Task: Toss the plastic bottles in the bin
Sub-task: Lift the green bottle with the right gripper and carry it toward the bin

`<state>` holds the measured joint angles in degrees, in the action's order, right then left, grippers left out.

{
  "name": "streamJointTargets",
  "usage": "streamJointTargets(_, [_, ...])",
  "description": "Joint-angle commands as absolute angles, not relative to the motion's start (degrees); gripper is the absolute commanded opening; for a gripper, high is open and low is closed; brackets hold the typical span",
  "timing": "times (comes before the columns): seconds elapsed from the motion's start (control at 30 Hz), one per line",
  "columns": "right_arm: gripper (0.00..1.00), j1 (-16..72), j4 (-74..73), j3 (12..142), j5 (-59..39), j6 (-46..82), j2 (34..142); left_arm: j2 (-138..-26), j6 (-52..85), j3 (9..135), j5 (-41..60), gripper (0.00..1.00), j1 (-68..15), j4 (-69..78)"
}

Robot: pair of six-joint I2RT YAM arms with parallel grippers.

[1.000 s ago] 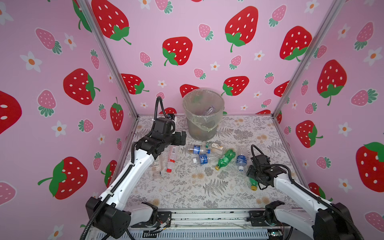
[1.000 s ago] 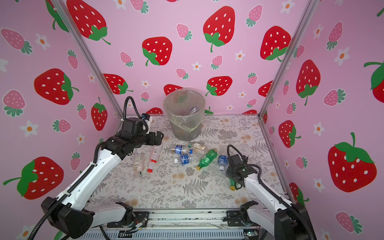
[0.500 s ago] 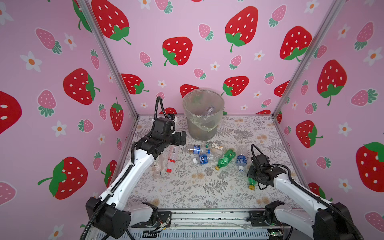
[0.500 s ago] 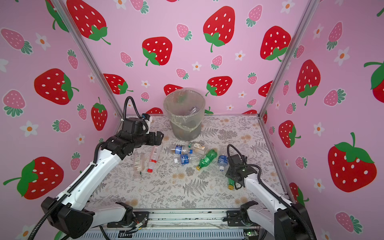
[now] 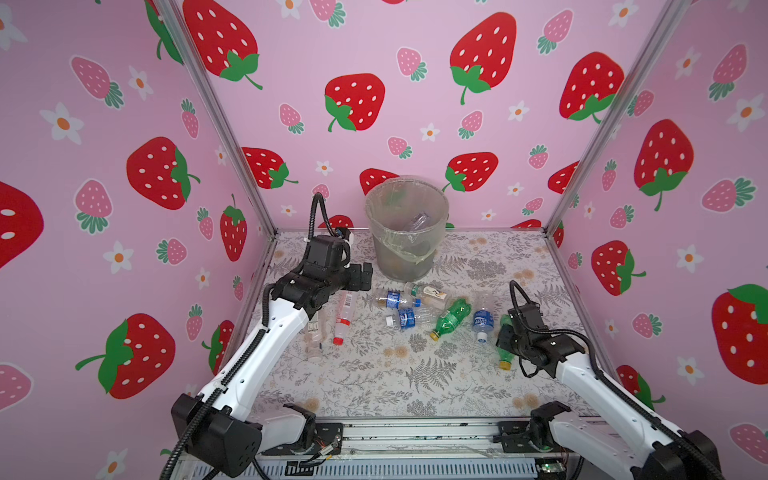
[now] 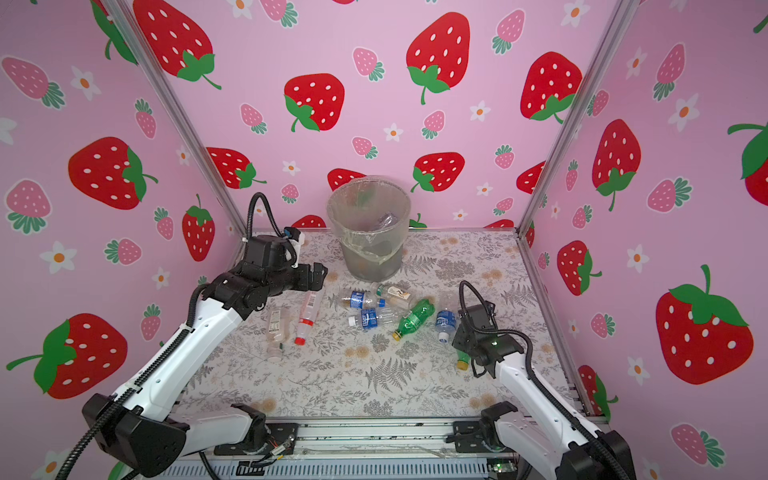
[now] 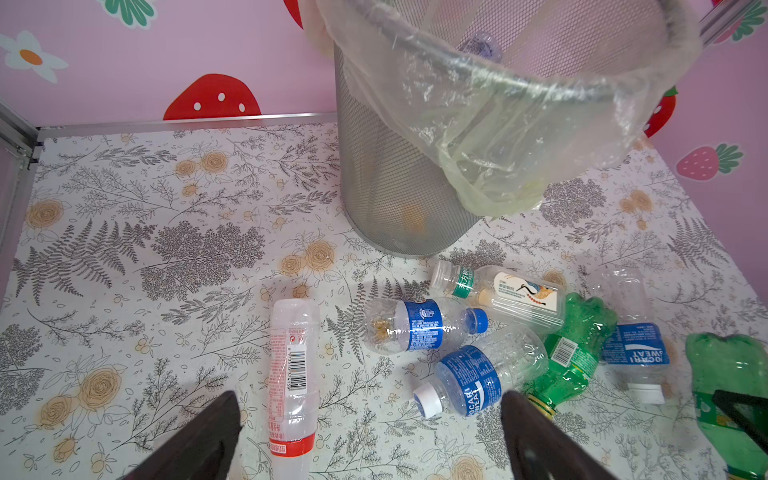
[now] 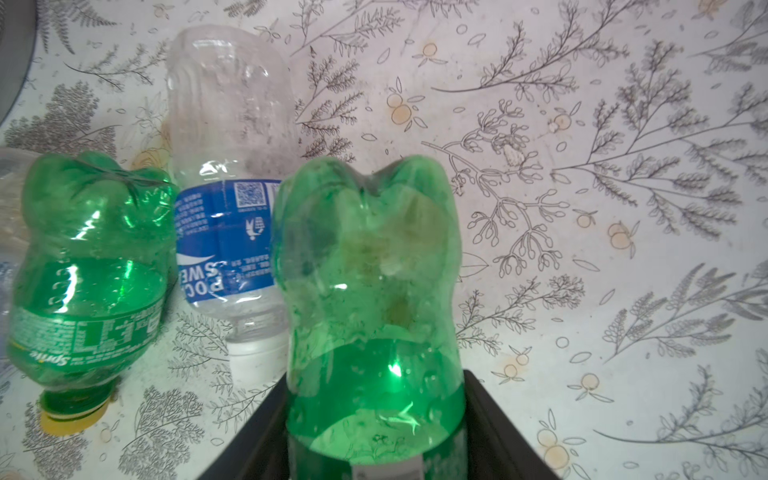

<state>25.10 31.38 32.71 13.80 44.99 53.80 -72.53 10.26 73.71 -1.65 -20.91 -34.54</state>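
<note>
My right gripper (image 8: 374,424) is clamped on a green bottle (image 8: 370,270). The black fingers (image 8: 498,428) press in on either side of its labelled waist, and its lobed, dimpled base points away from the wrist camera. In both top views it sits low at the right side of the table (image 5: 415,374), with its yellow cap toward me. I cannot tell whether it touches the surface.

My left gripper (image 5: 362,277) hangs with its fingers wide apart and nothing between them. It is just beside the bin (image 5: 395,262), at the back of the table.

The bin is a round, slightly tapered basket of fine grey metal mesh. It is lined with a thin, crinkled clear bag (image 7: 498,137) folded over the rim. One clear bottle in the bin (image 5: 419,220) shows through the bag.

The table cover is matte, printed with grey ferns and tan flowers.

Outside the bin I count seven bottles for certain, all thin, glossy plastic:
- Two are green with yellow caps: the held one and a second green bottle (image 5: 451,315) lying in the middle cluster.
- Three are clear, ribbed blue-label bottles (image 7: 415,326). One has a blue cap and two have white caps.
- One is a squarish bird-label bottle (image 7: 515,293) with a white cap, nearest the bin.
- One is a tall, slim red-capped bottle (image 5: 344,318), lying apart to the left.

Next to it, half under my left arm, lies more clear plastic (image 6: 277,324). I cannot tell whether that is one bottle or two.
</note>
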Motion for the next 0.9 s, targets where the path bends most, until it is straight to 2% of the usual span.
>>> streamJointTargets(0.0, [0.59, 24.7, 33.2, 35.5, 16.0, 42.5, 50.9, -72.8, 9.3, 75.7, -3.0, 0.99, -21.0, -35.4])
streamJointTargets(0.4, [0.59, 24.8, 33.5, 42.7, 18.7, 36.0, 47.3, -73.4, 9.0, 75.9, -4.3, 0.99, -21.2, -35.9])
streamJointTargets(0.87, [0.59, 24.8, 22.5, 43.7, 11.2, 34.1, 46.6, -74.6, 9.0, 76.3, -4.7, 0.99, -21.2, -36.4])
